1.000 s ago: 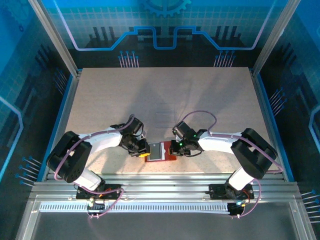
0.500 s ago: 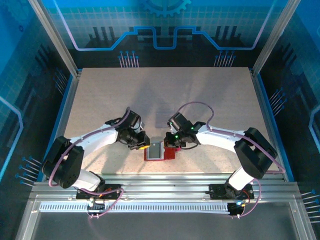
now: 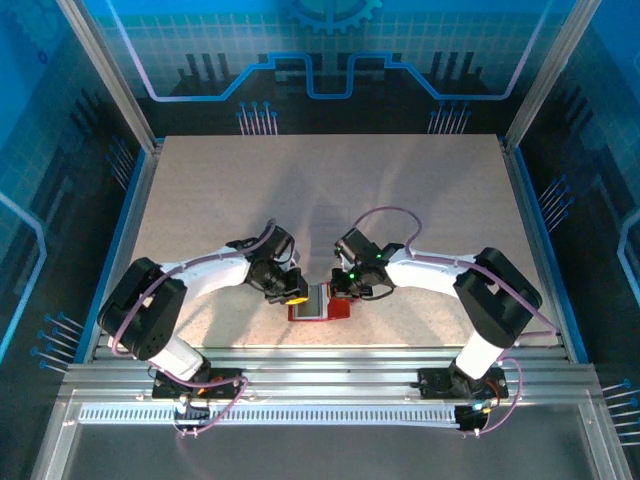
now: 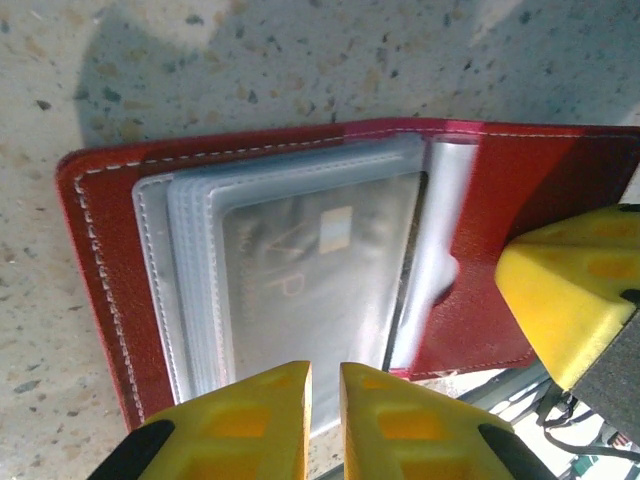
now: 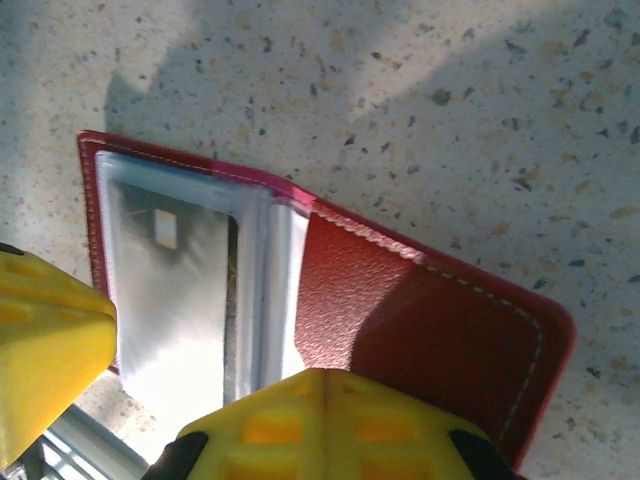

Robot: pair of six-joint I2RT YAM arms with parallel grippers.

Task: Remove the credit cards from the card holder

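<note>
Red card holder (image 3: 342, 309), long axis left-right; right end effector (image 5: 320, 385) pressed together, left end effector (image 4: 324, 385) unclear.

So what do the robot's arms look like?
The left arm and right arm match: smooth white shells, black joints, and thin purple cables looping alongside. Each ends in chunky yellow jaws. The right arm also has a tiny green light.

Speckled beige table (image 3: 330, 190), aluminium rail (image 3: 330, 365) along near edge.
</note>
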